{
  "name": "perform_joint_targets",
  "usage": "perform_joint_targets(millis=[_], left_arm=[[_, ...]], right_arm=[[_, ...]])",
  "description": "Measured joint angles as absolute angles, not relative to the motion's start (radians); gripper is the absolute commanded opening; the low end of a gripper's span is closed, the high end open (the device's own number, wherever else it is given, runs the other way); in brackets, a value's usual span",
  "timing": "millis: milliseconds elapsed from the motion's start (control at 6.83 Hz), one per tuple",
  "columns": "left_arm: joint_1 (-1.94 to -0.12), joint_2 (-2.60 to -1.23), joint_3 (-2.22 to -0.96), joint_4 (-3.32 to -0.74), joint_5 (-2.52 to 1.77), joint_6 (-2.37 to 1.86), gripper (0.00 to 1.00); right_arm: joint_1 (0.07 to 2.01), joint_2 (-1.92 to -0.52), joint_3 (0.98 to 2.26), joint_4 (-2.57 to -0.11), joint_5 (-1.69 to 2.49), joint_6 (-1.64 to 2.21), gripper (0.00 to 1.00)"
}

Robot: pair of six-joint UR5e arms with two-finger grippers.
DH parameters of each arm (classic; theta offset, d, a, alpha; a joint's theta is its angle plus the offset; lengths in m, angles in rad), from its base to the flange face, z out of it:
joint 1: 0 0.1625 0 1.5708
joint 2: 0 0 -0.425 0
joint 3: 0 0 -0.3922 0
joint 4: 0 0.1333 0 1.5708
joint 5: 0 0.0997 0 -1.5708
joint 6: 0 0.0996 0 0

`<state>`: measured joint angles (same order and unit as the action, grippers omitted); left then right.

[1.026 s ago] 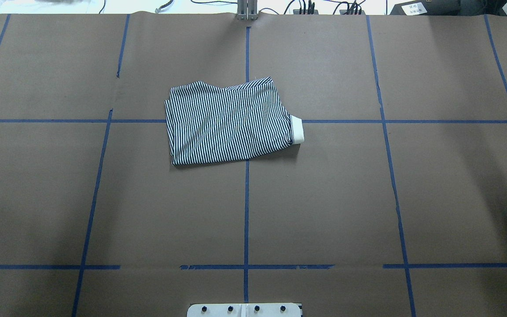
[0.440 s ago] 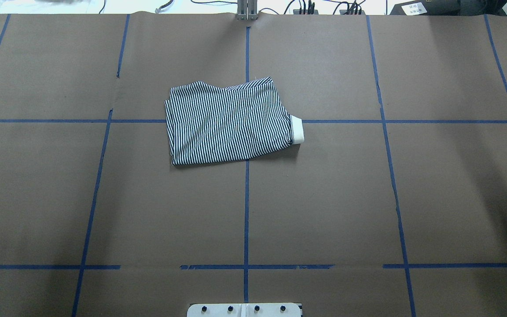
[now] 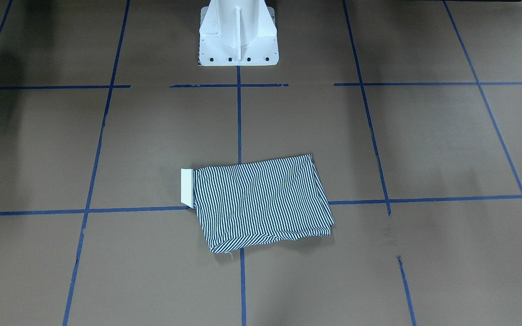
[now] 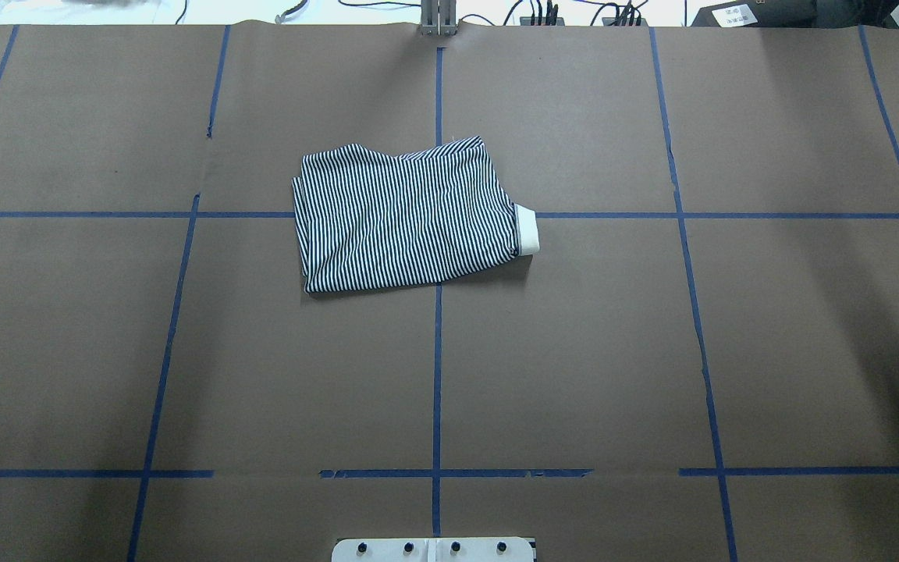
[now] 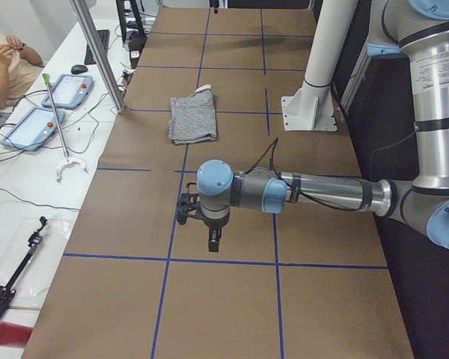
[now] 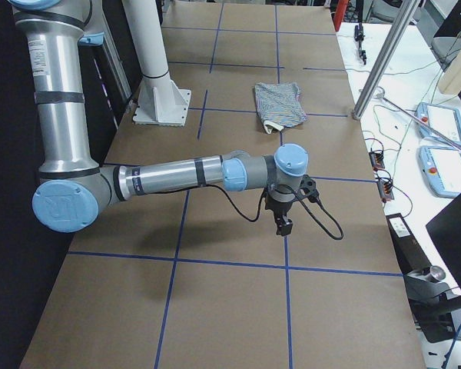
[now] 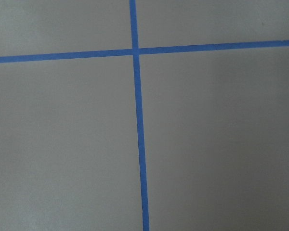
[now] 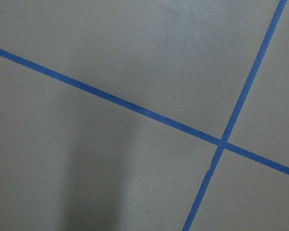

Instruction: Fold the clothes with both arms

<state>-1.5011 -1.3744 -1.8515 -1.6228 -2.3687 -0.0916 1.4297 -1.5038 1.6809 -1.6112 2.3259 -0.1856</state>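
Note:
The striped shirt (image 4: 410, 218) lies folded into a compact rectangle near the table's middle, and its cream collar (image 4: 526, 230) sticks out at one side. It also shows in the front-facing view (image 3: 261, 201) and in both side views (image 5: 192, 120) (image 6: 280, 104). My left gripper (image 5: 213, 241) hangs over bare table far from the shirt, pointing down. My right gripper (image 6: 283, 224) hangs the same way at the opposite end. Neither touches the cloth, and I cannot tell whether either is open or shut. Both wrist views show only brown table and blue tape.
The white pedestal base (image 3: 238, 40) stands at the robot's edge of the table. Blue tape lines (image 4: 437, 375) grid the brown surface. Metal posts (image 5: 97, 52) (image 6: 384, 54), tablets (image 5: 34, 127), cables and a seated person (image 5: 4, 63) are beyond the far edge.

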Motion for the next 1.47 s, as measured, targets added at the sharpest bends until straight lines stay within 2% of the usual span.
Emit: perform_joint_targets(millis=[586, 1465], left_arm=[[-1.505, -1.378, -1.879, -1.629, -2.361, -0.089, 1.00], [-1.542, -1.385, -1.846, -1.633, -2.368, -0.086, 1.00]], right_arm=[[1.422, -1.524, 1.708, -1.610, 2.349, -0.184, 1.00], [1.409, -1.532, 1.792, -1.614, 2.352, -0.178, 1.00]])
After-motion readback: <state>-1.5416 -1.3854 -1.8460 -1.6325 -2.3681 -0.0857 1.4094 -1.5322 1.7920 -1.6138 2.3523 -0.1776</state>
